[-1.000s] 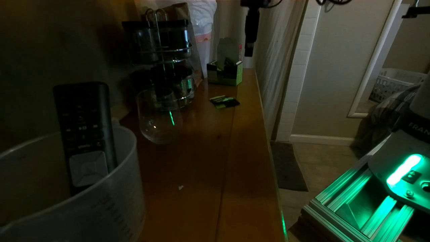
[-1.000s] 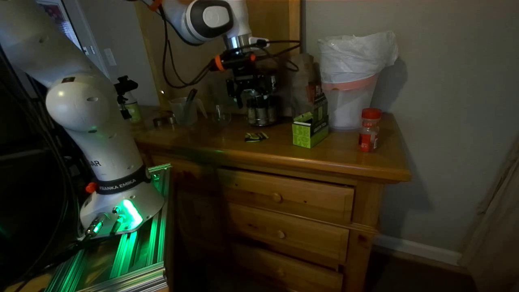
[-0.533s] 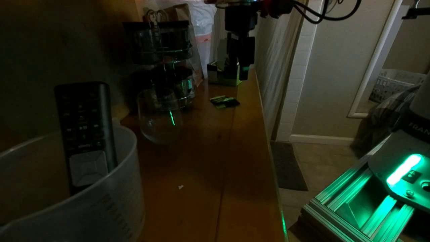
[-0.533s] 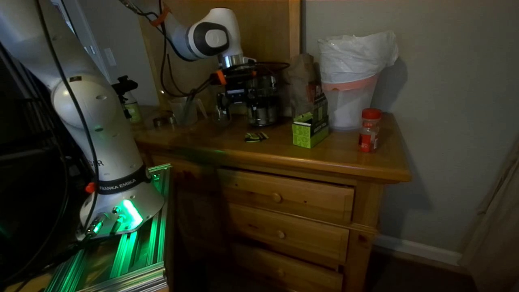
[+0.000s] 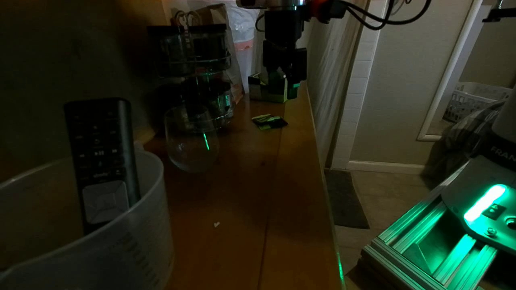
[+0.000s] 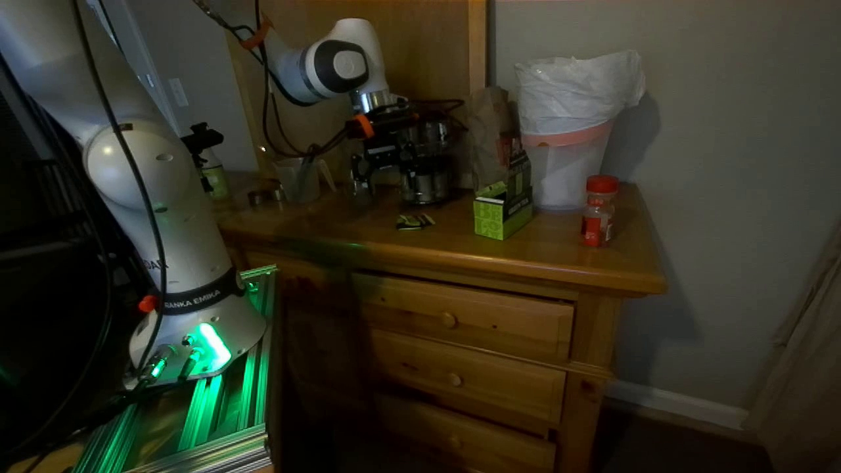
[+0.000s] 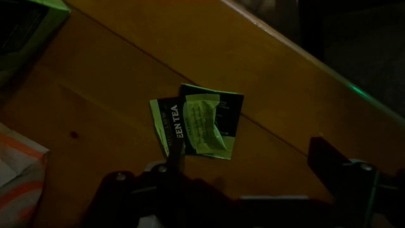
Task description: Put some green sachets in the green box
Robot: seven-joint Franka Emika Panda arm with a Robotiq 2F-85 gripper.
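The green sachets lie overlapped flat on the wooden top, dark with pale green parts. They also show in both exterior views. The green box stands with its top open and a raised back panel. In an exterior view my gripper partly covers it; only its corner shows at the upper left of the wrist view. My gripper is open and empty above the top. In the wrist view its left fingertip overlaps the sachets' lower edge. It also shows in both exterior views.
A rack of glass jars and a clear glass stand near the gripper. A plastic jug holds a remote. A red-lidded jar and a lined bin stand beyond the box. The dresser's front edge shows.
My gripper has come down toward the wooden top and shifted toward the glass and jug, moving only slightly in the last half second. The sachets and box have not moved.
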